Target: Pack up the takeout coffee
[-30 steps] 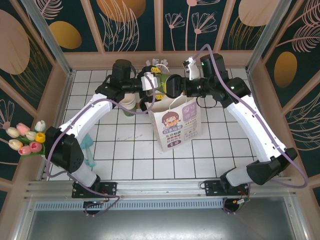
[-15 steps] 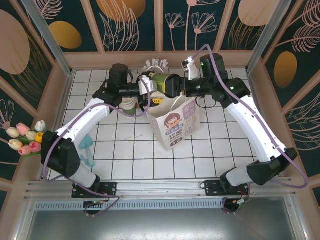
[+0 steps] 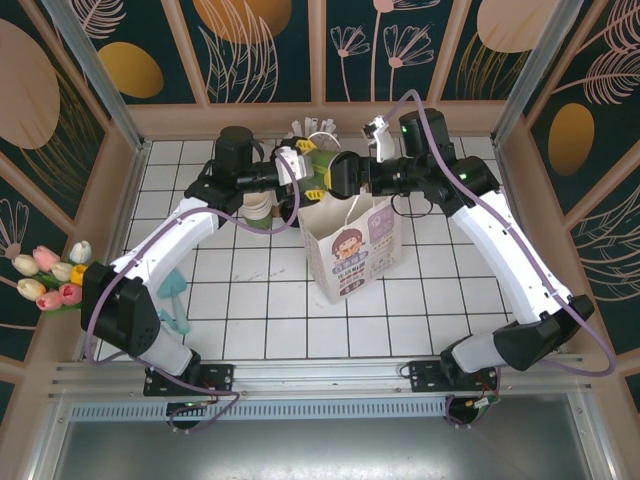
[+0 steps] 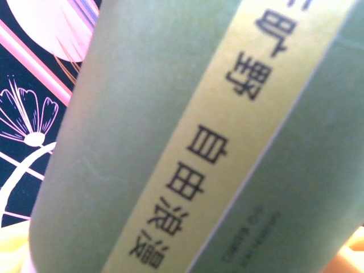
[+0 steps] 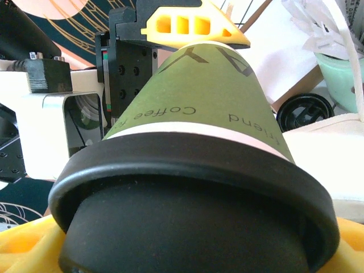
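The takeout coffee, a dark green paper cup with a black lid, lies on its side in the air over the mouth of the white paper bag. My left gripper is shut on its base end. In the left wrist view the cup wall sits close between the yellow pads. My right gripper is shut on the lid end. The right wrist view has the black lid between my right gripper's pads, and a left yellow finger lies on the cup.
A pale green cup of white wrapped sticks stands behind the bag. A stack of cream cups stands left of it. A loose black lid lies on the tiles. Tulips and a teal object sit at the left.
The left arm has barely moved and the cup now spans both grippers. The bag has turned a little and its front looks narrower. The right arm has barely moved.
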